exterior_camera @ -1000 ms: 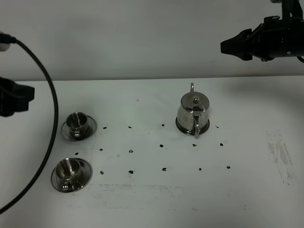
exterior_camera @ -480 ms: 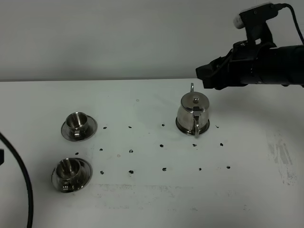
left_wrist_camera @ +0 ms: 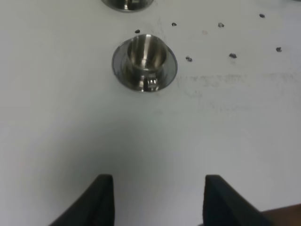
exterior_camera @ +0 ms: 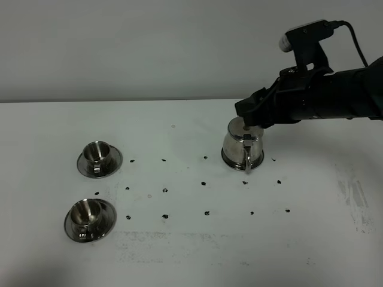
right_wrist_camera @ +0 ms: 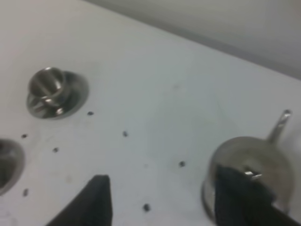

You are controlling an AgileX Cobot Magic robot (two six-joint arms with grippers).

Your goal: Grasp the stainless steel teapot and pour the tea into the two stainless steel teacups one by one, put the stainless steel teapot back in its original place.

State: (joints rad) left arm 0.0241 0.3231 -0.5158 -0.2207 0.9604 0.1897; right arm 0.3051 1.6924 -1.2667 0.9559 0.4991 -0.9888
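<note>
The stainless steel teapot (exterior_camera: 243, 146) stands upright at right of centre, its loop handle toward the front. It sits directly on the table, its own base showing as a dark rim. Two steel teacups on saucers stand at the left, one behind (exterior_camera: 96, 157) and one in front (exterior_camera: 87, 216). My right gripper (exterior_camera: 244, 112) is open, just above and behind the teapot lid; its wrist view shows the teapot (right_wrist_camera: 251, 162) by one finger (right_wrist_camera: 240, 197). My left gripper (left_wrist_camera: 157, 200) is open and empty, short of a teacup (left_wrist_camera: 144, 60). It is out of the exterior view.
The white table (exterior_camera: 191, 251) bears small black dots (exterior_camera: 204, 183) between the cups and the teapot. A grey wall (exterior_camera: 149, 48) rises behind the table's far edge. The right wrist view shows both teacups, one whole (right_wrist_camera: 51, 89) and one cut off at the frame edge (right_wrist_camera: 7, 165).
My right arm has come down and leftward from the upper right until its gripper is over the teapot lid. My left arm and its cable have left the exterior view.
</note>
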